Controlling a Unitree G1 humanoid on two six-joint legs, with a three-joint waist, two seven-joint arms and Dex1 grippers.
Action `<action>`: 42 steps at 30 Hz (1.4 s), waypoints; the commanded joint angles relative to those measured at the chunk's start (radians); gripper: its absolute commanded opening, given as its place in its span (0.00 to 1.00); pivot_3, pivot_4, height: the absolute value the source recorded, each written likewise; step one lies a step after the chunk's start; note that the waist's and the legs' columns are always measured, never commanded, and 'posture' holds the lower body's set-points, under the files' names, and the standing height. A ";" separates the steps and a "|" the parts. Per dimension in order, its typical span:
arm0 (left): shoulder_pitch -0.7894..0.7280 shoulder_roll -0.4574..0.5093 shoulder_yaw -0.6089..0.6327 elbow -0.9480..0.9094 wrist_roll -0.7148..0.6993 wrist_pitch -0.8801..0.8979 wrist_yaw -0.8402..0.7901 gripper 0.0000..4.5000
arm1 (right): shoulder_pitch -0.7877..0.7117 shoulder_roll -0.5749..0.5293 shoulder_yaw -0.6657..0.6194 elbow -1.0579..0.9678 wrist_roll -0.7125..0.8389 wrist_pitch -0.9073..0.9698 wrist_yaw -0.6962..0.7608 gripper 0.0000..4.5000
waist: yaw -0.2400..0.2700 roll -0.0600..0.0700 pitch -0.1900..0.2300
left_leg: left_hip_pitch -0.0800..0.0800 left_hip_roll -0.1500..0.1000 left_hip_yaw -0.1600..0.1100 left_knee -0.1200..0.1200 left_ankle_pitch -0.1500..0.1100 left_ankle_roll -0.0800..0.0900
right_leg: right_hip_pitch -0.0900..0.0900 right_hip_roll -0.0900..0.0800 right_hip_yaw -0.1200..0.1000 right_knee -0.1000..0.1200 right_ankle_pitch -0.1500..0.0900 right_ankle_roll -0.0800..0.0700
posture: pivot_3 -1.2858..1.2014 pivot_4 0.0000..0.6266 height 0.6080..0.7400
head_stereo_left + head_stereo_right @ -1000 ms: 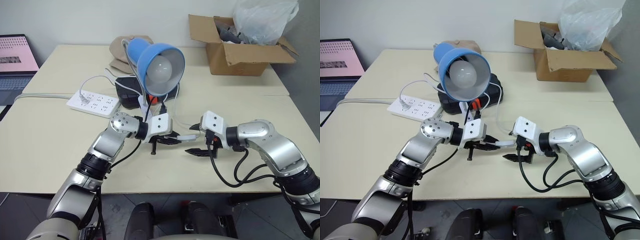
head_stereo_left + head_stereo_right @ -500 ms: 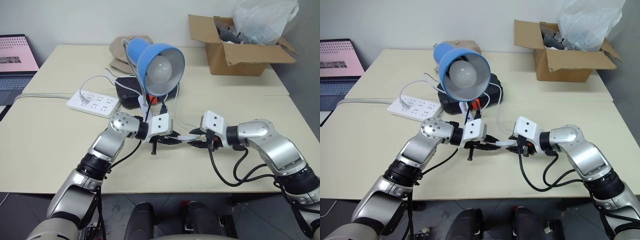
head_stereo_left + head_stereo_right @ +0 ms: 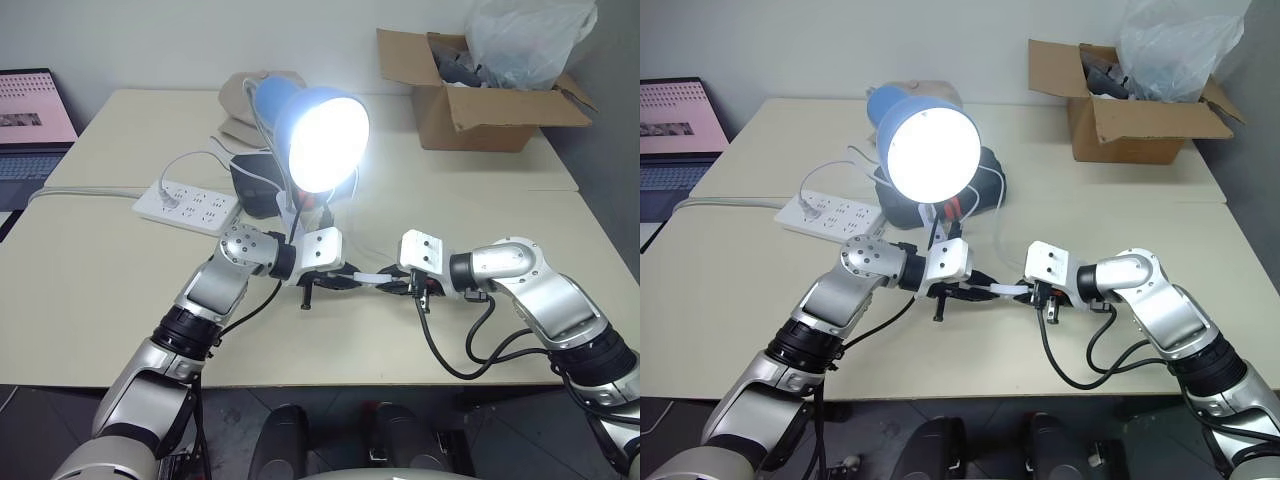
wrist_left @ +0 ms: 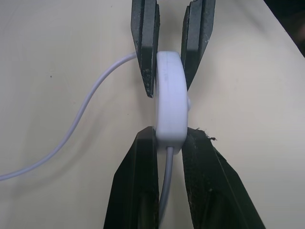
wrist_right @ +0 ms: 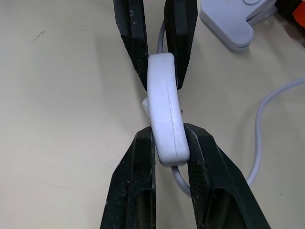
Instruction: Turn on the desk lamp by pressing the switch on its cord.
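You can't make out the bulb inside the desk lamp (image 3: 931, 152); glare washes it out. The switch (image 4: 170, 102) has both flanks covered by the left claw (image 4: 170, 139) and right claw (image 5: 168, 138), so its rocker is mostly hidden. The cord (image 4: 71, 132) runs off the picture's edge. The laptop (image 3: 32, 125) is cut off at the frame's side. The cardboard box (image 3: 478, 95) contents are unclear under the plastic bag (image 3: 525, 40).

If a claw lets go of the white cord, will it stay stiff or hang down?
Probably floppy: the cord is thin and lies in loose curves on the table. The switch looks small, so likely light.
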 commanded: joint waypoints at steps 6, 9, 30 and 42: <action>-0.009 0.003 0.005 -0.025 0.002 -0.038 0.004 0.09 | -0.024 0.010 -0.091 -0.031 0.059 0.025 0.022 0.50 | 0.000 0.000 0.000 | 0.000 0.000 0.000 0.000 0.000 0.000 | 0.000 0.000 0.000 0.000 0.000 0.000 | 0.52 0.24 1.00; -0.011 0.001 0.003 -0.017 0.007 -0.045 0.004 0.09 | -0.027 -0.002 -0.105 -0.047 0.072 0.029 0.034 0.65 | 0.000 0.000 0.000 | 0.000 0.000 0.000 0.000 0.000 0.000 | 0.000 0.000 0.000 0.000 0.000 0.000 | 0.52 0.24 1.00; -0.095 -0.162 -0.022 0.321 0.174 -0.203 0.223 0.09 | 0.386 -0.170 -0.522 -0.494 0.234 0.323 -0.156 1.00 | 0.002 0.000 0.000 | 0.000 -0.001 -0.001 0.000 0.000 0.000 | 0.001 -0.001 -0.001 0.000 0.000 0.001 | 0.52 0.24 1.00; -0.093 -0.119 0.024 0.281 0.110 -0.218 0.125 0.64 | 0.434 -0.161 -0.497 -0.489 0.239 0.316 -0.242 1.00 | 0.000 0.000 0.000 | 0.000 -0.001 -0.001 0.000 0.000 0.000 | 0.000 0.000 0.000 -0.001 0.001 0.001 | 0.52 0.24 1.00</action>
